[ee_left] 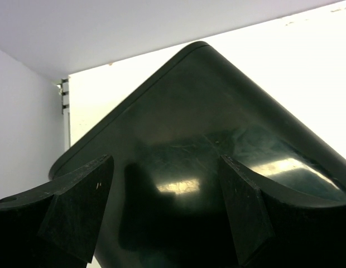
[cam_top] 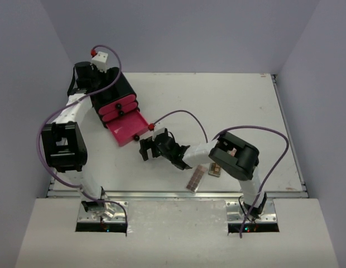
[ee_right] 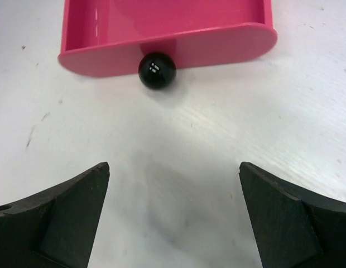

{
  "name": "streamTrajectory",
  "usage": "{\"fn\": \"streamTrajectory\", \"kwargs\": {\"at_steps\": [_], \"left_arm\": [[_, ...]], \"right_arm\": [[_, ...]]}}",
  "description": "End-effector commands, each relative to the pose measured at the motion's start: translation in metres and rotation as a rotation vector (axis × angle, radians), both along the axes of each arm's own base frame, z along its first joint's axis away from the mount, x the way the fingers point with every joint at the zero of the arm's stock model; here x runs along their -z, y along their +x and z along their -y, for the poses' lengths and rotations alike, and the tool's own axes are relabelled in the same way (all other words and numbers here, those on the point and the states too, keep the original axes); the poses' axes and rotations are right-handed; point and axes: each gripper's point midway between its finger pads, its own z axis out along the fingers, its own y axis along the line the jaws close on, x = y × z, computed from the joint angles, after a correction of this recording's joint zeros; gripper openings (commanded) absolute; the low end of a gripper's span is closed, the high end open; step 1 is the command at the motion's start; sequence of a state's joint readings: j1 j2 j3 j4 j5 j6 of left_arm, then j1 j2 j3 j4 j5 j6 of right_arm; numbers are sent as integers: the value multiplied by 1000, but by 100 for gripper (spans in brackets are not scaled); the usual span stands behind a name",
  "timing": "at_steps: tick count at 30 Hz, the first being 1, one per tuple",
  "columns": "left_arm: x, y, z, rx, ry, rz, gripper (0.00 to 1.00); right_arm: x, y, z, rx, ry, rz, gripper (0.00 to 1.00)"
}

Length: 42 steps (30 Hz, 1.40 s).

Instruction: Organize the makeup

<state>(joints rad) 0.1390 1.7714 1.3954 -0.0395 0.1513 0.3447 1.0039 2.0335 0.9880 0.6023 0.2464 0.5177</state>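
Two pieces of makeup show in the top view: a long brownish palette [cam_top: 195, 177] and a smaller palette [cam_top: 215, 169], both lying by the right arm near the table's front edge. My right gripper [cam_top: 146, 149] [ee_right: 173, 167] is open and empty, low over the bare table. It points at the black knob [ee_right: 157, 70] of a pulled-out pink drawer [ee_right: 217, 47] [cam_top: 128, 127], a short way off. What shows of the drawer's inside is empty. My left gripper [cam_top: 100, 78] [ee_left: 166, 162] stands open over the glossy top of the black box [ee_left: 217, 111], holding nothing.
The black box [cam_top: 114, 95] with two shut pink drawers [cam_top: 118, 109] stands at the back left of the white table [cam_top: 229, 106]. Grey walls close in the back and both sides. The right arm's elbow [cam_top: 234, 156] hangs over the palettes.
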Motion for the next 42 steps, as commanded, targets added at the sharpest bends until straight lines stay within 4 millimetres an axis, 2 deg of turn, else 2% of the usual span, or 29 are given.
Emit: {"fn": "streamTrajectory", "kwargs": {"at_steps": [1,3,6,9,10,12,14,17,19,20,22,26,28,33,35,38,42], "left_arm": [[13,-22,23,77,-21,-123,79],[-3,-25,32,95,-6,-103,82],[-37,-35,57,152,7,-61,85],[-61,-59,105,261,46,-48,90],[-69,-69,122,292,63,-46,90],[-64,-93,168,396,75,-85,91],[-57,-121,216,516,90,-113,91],[-17,-158,259,644,119,-221,91],[4,-181,290,730,144,-270,92],[13,-189,300,760,153,-290,92],[44,-211,322,830,192,-360,94],[108,-248,344,936,293,-490,100],[123,-255,349,978,278,-520,100],[131,-273,378,1105,202,-481,100],[145,-284,386,1130,225,-486,100],[162,-282,388,1103,252,-502,100],[173,-277,394,1088,237,-510,100]], "right_arm": [[-44,-12,22,-42,-46,43,99],[-64,-18,37,-51,-70,51,99],[-73,-27,77,-20,-123,4,99],[-83,-27,129,88,-100,-117,99],[-79,-28,153,144,-113,-181,99],[-82,-21,197,289,-120,-206,99],[-85,-25,230,384,-129,-220,99],[-78,-28,276,520,-90,-275,99],[-81,-27,298,592,-54,-295,99],[-82,-26,306,615,-56,-297,99],[-79,-26,319,657,-89,-298,99],[-67,-31,333,715,-119,-313,99],[-64,-33,332,708,-105,-326,99],[-61,-31,323,651,-107,-347,99],[-61,-30,323,662,-103,-344,99],[-61,-31,324,666,-90,-334,99],[-68,-33,324,653,-69,-307,99]]}}
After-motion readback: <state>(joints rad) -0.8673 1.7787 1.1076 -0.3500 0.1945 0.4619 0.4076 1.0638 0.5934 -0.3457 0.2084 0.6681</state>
